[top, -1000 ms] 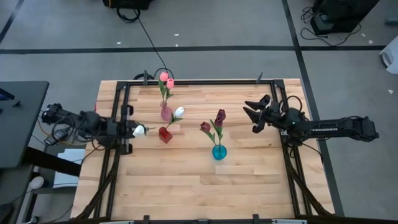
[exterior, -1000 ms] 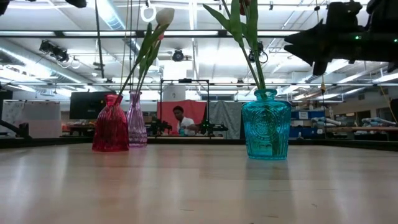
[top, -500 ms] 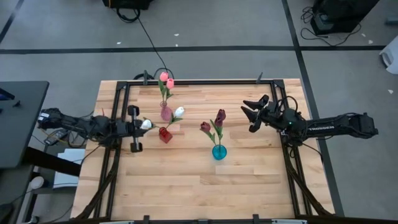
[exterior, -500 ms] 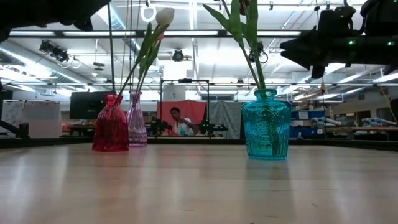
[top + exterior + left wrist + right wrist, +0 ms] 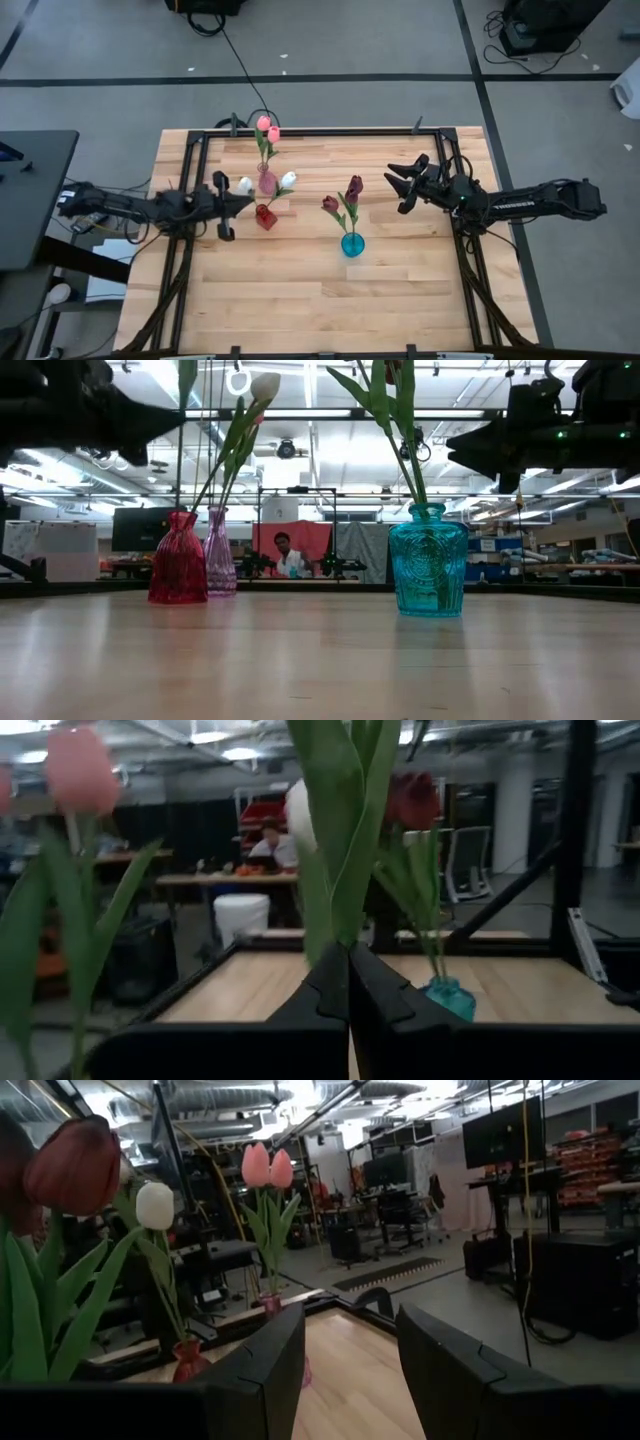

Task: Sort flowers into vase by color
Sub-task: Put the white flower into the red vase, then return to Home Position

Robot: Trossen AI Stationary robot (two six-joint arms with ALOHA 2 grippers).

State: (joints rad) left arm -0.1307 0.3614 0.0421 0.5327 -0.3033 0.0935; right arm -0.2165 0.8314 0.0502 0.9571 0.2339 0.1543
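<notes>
Last loose flower, a white tulip, is clamped by its stem in the left gripper, fingers pressed tight on the stem in the left wrist view, head up, stem end in the mouth of the red vase. The red vase already holds one white tulip. Pink vase has two pink tulips; teal vase holds the maroon tulips. Judging by this, sorting is nearly done: only this white one is left to drop into the red vase. Right gripper hovers right of the teal vase, fingers spread, empty.
</notes>
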